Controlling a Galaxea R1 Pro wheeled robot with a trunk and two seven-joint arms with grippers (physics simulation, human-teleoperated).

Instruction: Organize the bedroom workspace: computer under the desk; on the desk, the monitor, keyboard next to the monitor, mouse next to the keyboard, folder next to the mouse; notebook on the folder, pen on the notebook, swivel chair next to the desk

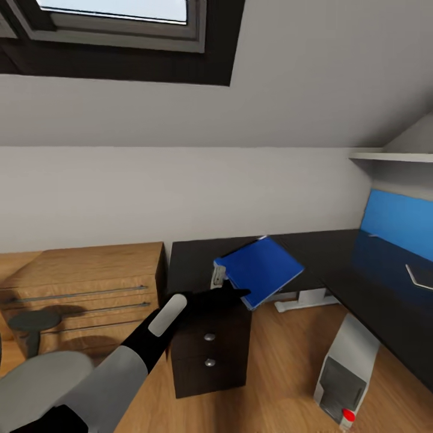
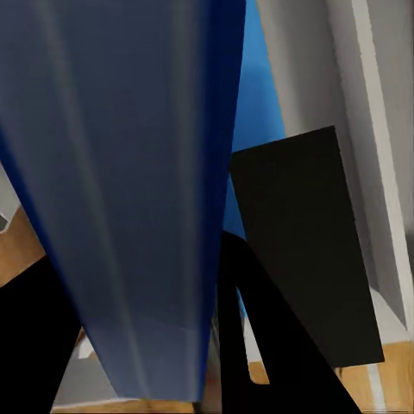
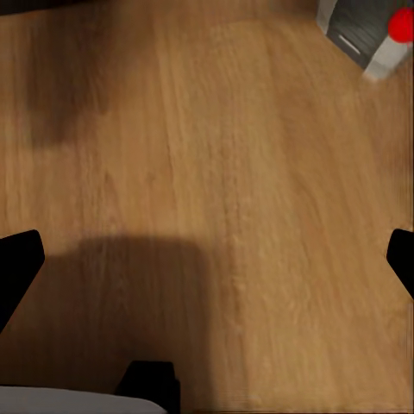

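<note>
We are seeing the folder (image 1: pixel 262 269) held in the left tool (image 1: pixel 231 293) over the surface's (image 1: pixel 198 258) front edge, above the drawer unit (image 1: pixel 210 349). The computer (image 1: pixel 349 376) is standing on the floor (image 1: pixel 282 367) beneath the surface's right wing.

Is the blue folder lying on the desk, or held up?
Held up: the left gripper grips the folder, tilted above the desk.

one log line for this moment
left gripper: shut on folder | folder: held over desk corner | right fingers: open, over floor
</note>
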